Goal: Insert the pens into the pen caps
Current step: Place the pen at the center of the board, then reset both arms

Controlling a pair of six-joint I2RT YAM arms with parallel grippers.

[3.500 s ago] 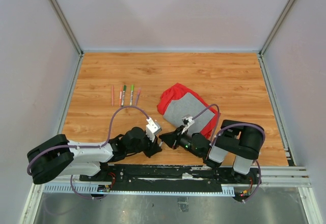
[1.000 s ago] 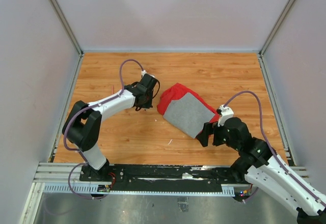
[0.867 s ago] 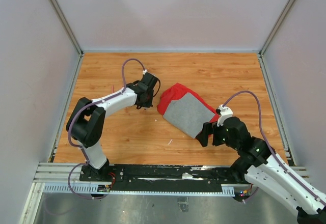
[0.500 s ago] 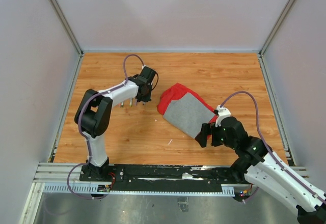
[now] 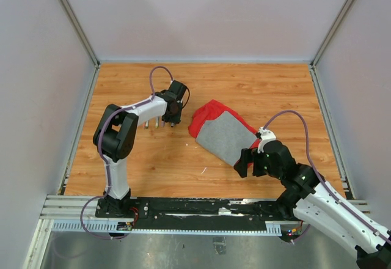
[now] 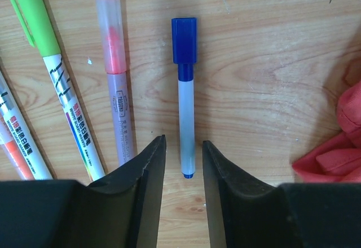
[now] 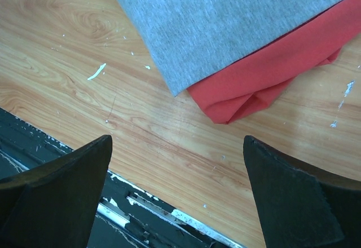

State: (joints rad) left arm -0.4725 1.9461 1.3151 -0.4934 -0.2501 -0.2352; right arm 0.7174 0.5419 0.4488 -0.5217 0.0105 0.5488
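In the left wrist view a blue pen (image 6: 186, 118) with a white barrel lies on the wood, its blue cap (image 6: 184, 32) on the far end. My left gripper (image 6: 183, 142) is open, its fingers straddling the pen's near end without touching it. Left of it lie a purple pen (image 6: 121, 113) with a clear cap, a green-capped pen (image 6: 56, 84) and an orange one (image 6: 14, 144). From above, the left gripper (image 5: 172, 120) hangs over the row of pens (image 5: 157, 121). My right gripper (image 5: 244, 162) (image 7: 177, 141) is wide open and holds nothing. No loose pen caps show.
A red-and-grey cloth (image 5: 223, 131) (image 7: 237, 22) lies right of the pens, and its red edge (image 6: 338, 146) shows beside the left gripper. The black base rail (image 7: 84, 214) runs along the table's near edge under the right gripper.
My left gripper has opened and the blue pen now lies loose on the table beside the other pens. The left arm's elbow has swung in. The right arm has moved to the right.
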